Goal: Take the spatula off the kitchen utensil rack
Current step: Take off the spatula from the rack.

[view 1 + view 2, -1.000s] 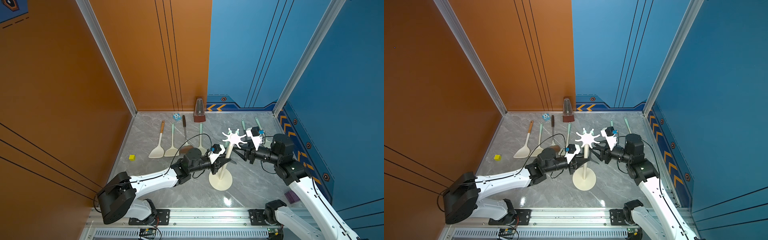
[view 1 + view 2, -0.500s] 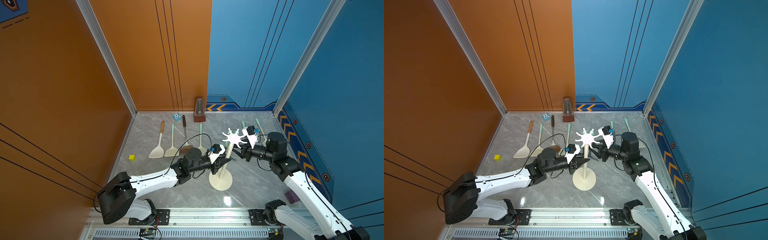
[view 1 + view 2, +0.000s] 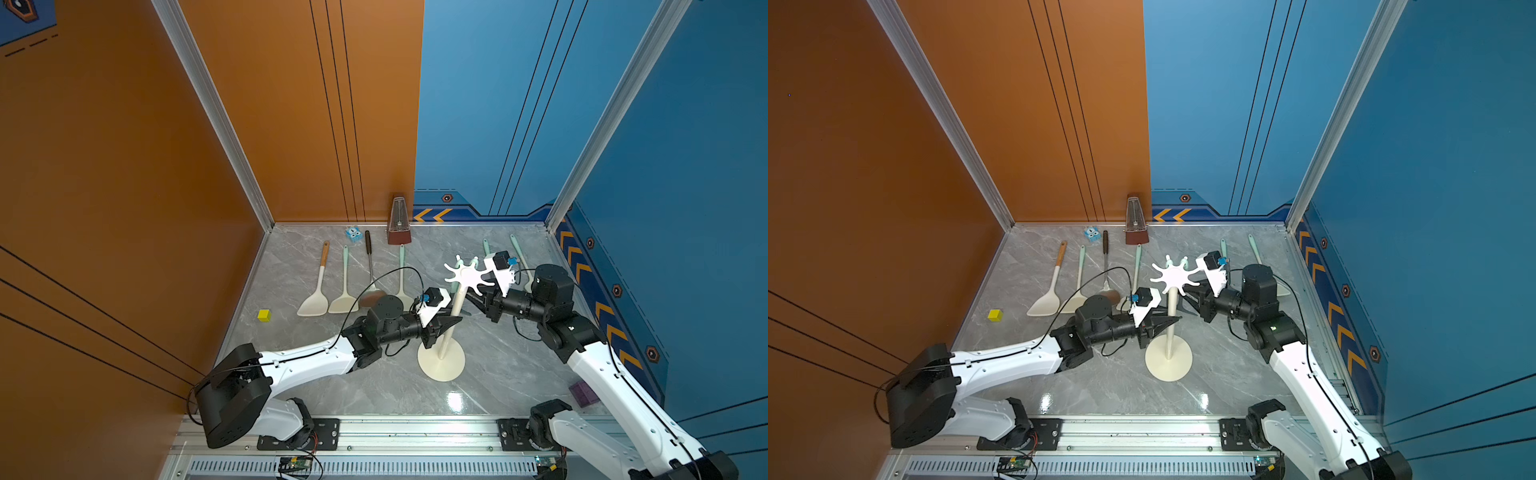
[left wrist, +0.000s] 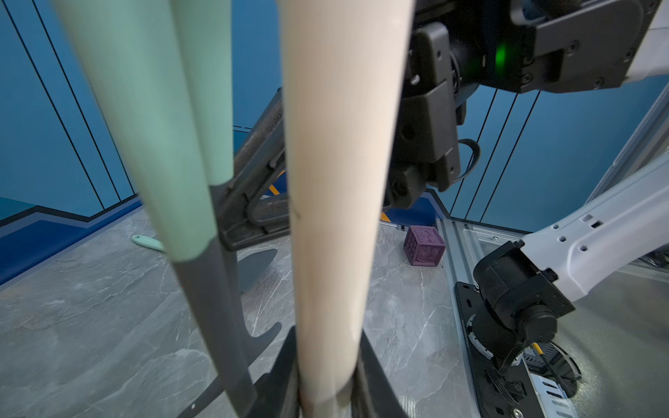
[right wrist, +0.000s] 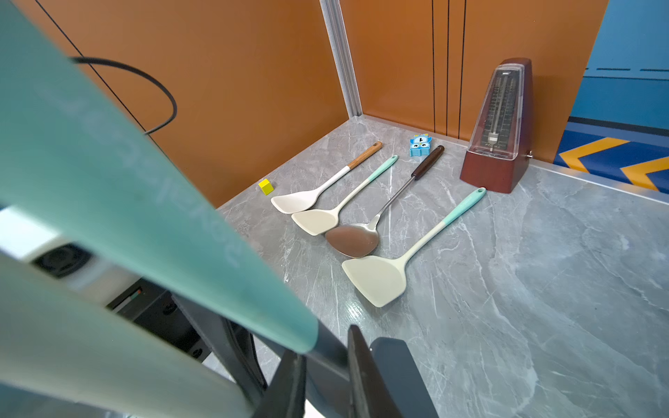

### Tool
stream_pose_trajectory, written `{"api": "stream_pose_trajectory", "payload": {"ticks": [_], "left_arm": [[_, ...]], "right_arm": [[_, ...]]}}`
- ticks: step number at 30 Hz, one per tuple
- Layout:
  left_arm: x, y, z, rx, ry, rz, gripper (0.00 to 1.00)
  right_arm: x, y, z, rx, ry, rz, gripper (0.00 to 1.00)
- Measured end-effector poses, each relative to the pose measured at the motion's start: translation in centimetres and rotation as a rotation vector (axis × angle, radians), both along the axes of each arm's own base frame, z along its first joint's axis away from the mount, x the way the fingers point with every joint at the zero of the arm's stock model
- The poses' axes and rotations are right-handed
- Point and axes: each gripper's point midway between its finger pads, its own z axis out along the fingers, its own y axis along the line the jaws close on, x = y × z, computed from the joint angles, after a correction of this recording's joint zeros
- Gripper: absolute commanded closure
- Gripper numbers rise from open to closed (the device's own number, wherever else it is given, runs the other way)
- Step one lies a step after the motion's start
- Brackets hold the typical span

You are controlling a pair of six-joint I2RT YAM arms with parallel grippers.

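Note:
The kitchen utensil rack (image 3: 441, 360) stands mid-table, a cream pole (image 4: 336, 181) under a white star crown (image 3: 467, 276). My left gripper (image 3: 454, 320) is shut on the pole well above its base, one jaw on each side of it in the left wrist view (image 4: 327, 391). Two utensils with mint handles (image 4: 152, 126) and dark grey necks hang beside the pole. My right gripper (image 3: 470, 297) reaches in under the crown from the right. In the right wrist view the right gripper (image 5: 324, 372) is shut on the dark neck of one spatula (image 5: 144, 202), just below its teal handle.
Several spatulas (image 3: 316, 299) lie in a row at the back left, near a yellow cube (image 3: 264, 315) and a blue toy (image 3: 353, 234). A brown metronome (image 3: 399, 222) stands at the back wall. Two mint utensils (image 3: 517, 249) lie back right. A purple cube (image 3: 584, 394) sits front right.
My right gripper has moved left under the rack's crown and closed on the hanging spatula's neck. The left arm has stayed on the pole.

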Motion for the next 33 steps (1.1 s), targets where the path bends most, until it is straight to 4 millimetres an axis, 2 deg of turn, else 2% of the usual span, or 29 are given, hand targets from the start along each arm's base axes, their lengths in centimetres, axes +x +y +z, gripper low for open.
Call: {"api": "stream_pose_trajectory", "payload": {"ticks": [14, 33], "left_arm": [[0.0, 0.0, 0.0, 0.001, 0.000, -0.002, 0.83], [0.0, 0.0, 0.0, 0.001, -0.002, -0.002, 0.83]], "right_arm": [[1.9, -1.7, 0.2, -0.053, -0.049, -0.153, 1.00], [10.6, -5.3, -0.2, -0.223, 0.040, -0.485, 1.00]]}}
